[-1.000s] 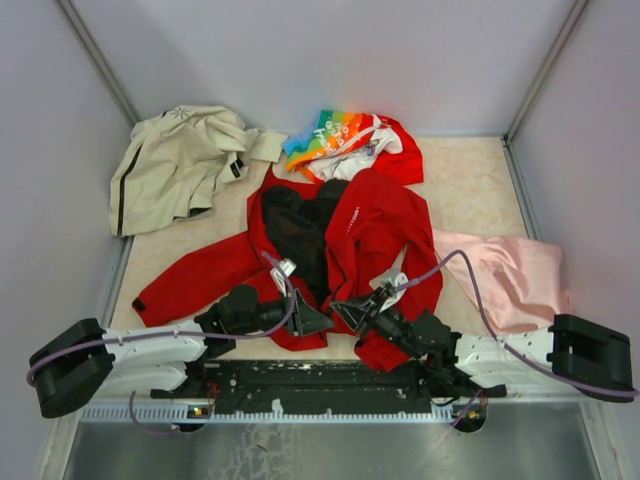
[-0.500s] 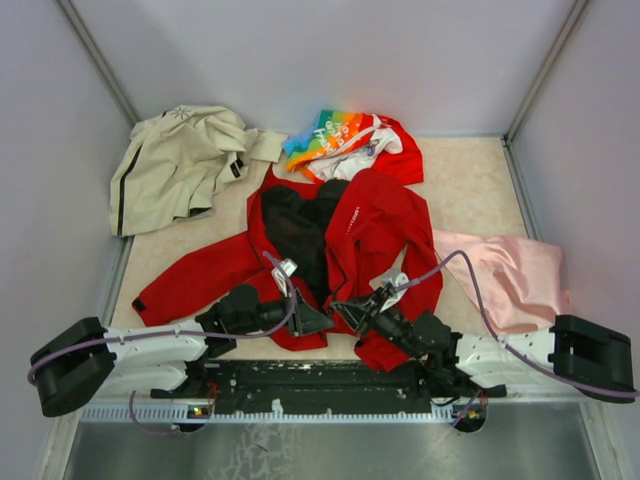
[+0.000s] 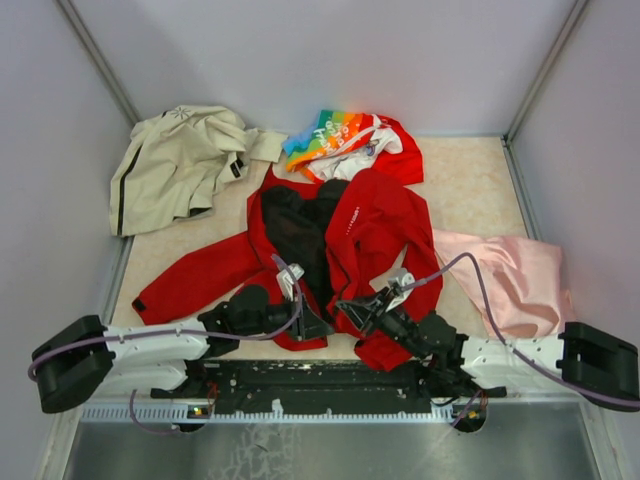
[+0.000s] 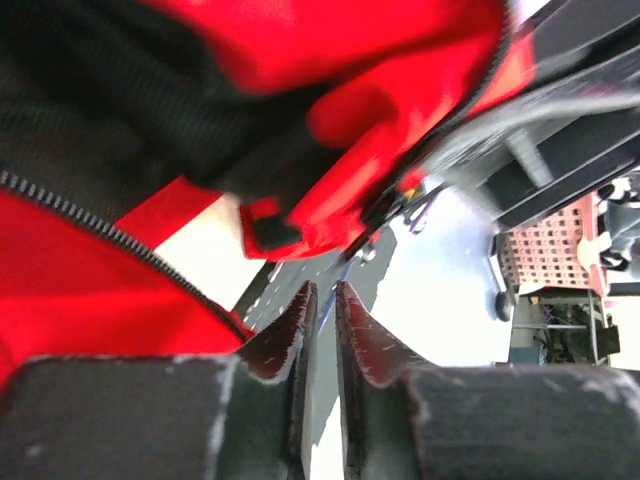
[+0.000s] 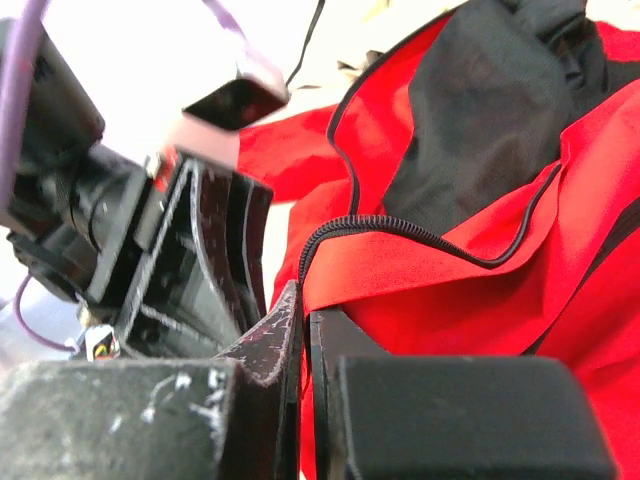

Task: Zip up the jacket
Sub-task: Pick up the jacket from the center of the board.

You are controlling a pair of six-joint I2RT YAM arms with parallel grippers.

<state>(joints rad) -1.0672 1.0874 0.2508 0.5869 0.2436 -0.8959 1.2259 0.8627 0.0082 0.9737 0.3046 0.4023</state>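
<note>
Nearest the bases, the left end effector [image 3: 318, 326] is hovering at the jacket's [image 3: 380, 220] bottom hem, jaws standing a slit apart and gripping nothing that is showing. Just beside it, the right end effector [image 3: 354, 308] is clenching, apparently pinching the opposite front panel where a black zip edge [image 5: 400, 228] is running down to its fingertips. The step in hand is judged to be mating the two zip ends at the hem; the zip is lying undone. Doing it well is calling for the left jaws to close on the toothed edge [image 4: 110, 235] itself, near its lower end, not on loose cloth, while the right grip is holding its side taut. Bunched red folds and black lining [image 3: 295, 230] are crowding the gap between the two tools; the slider cannot be made out. Farther out, the jacket is sprawling open across the middle of the surface [image 3: 470, 180], one sleeve reaching left. A pink cloth [image 3: 510, 275] is lying just beside its right side, a beige jacket [image 3: 175, 160] at the far left, and a rainbow garment [image 3: 335, 135] against its collar; none is blocking the hem.
</note>
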